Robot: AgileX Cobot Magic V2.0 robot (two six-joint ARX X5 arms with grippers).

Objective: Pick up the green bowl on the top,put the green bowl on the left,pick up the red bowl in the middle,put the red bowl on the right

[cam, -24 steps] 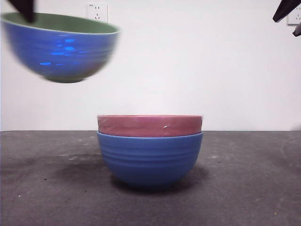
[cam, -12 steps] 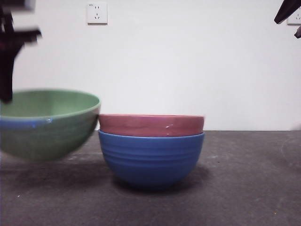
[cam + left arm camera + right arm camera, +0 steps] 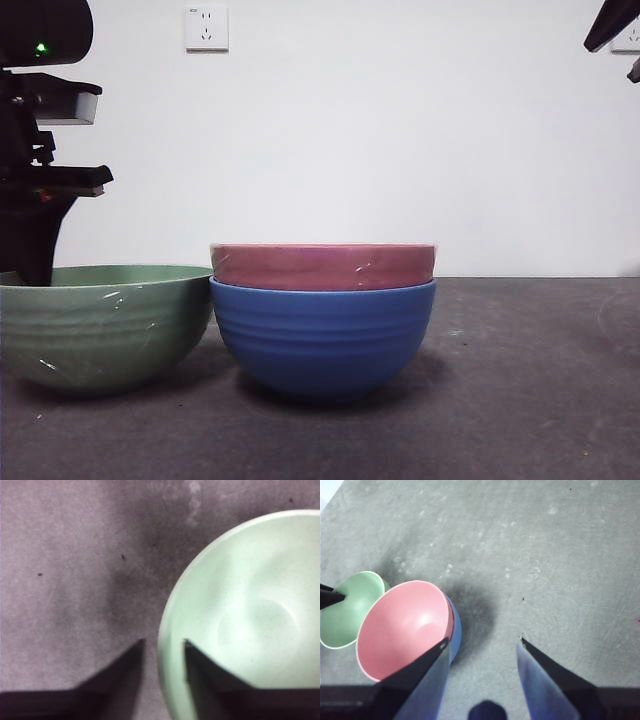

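front view low and level, near the green bowl [image 3: 100, 325]; both wrist views looking down, left close, right higher, sharing it.

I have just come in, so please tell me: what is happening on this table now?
The left pincer straddles the rim of the green bowl, which sits on the table beside the stack. The red bowl is nested in the blue bowl. The right pincer waits above, open and empty.

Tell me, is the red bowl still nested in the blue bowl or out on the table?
Nested: the red bowl sits inside the blue bowl, only its rim band showing.
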